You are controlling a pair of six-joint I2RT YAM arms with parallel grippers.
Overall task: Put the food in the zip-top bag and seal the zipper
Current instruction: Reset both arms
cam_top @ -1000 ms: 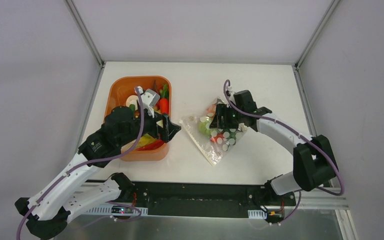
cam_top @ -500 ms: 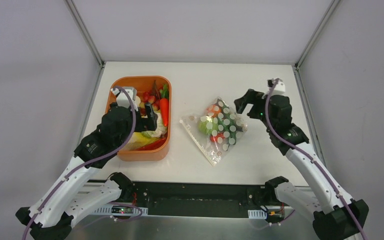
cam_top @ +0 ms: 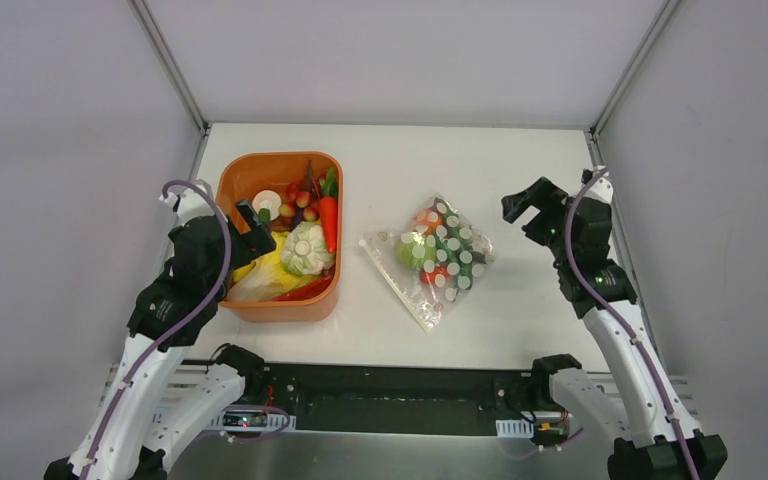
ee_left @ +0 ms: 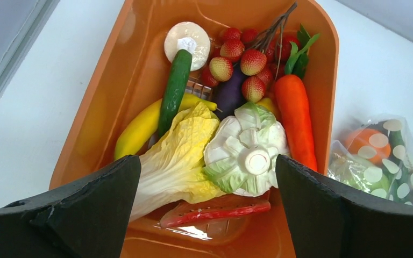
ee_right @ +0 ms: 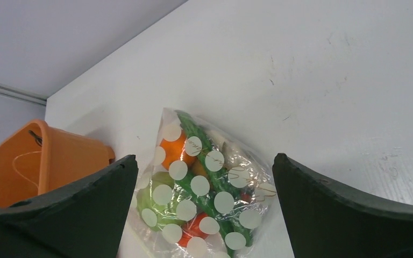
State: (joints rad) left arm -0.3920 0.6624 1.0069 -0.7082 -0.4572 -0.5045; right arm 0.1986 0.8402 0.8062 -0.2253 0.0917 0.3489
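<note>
The zip-top bag [cam_top: 430, 262] lies flat on the white table, between the two arms. It holds food: an orange ball [ee_right: 173, 148], a green leafy piece [ee_right: 158, 196], a long green piece [ee_right: 209, 177] and a red piece [ee_right: 193, 226]. Its clear zipper edge [cam_top: 392, 282] faces near-left; I cannot tell whether it is pressed shut. My right gripper [cam_top: 530, 212] is open and empty, raised to the right of the bag and apart from it; in the right wrist view [ee_right: 204, 215] the bag shows between its fingers. My left gripper [cam_top: 250, 228] is open and empty above the orange tub [cam_top: 228, 190].
The tub holds more toy food: a whitish cabbage [ee_left: 247, 153], a leafy napa piece [ee_left: 177, 156], a carrot [ee_left: 296, 118], a cucumber [ee_left: 173, 91], a banana, strawberries and a red piece. The bag shows at the right edge of the left wrist view [ee_left: 379, 156]. Grey walls enclose the table.
My right gripper has let go of the bag and drawn back to the right. My left gripper has drawn back left, over the tub. The bag lies still.
</note>
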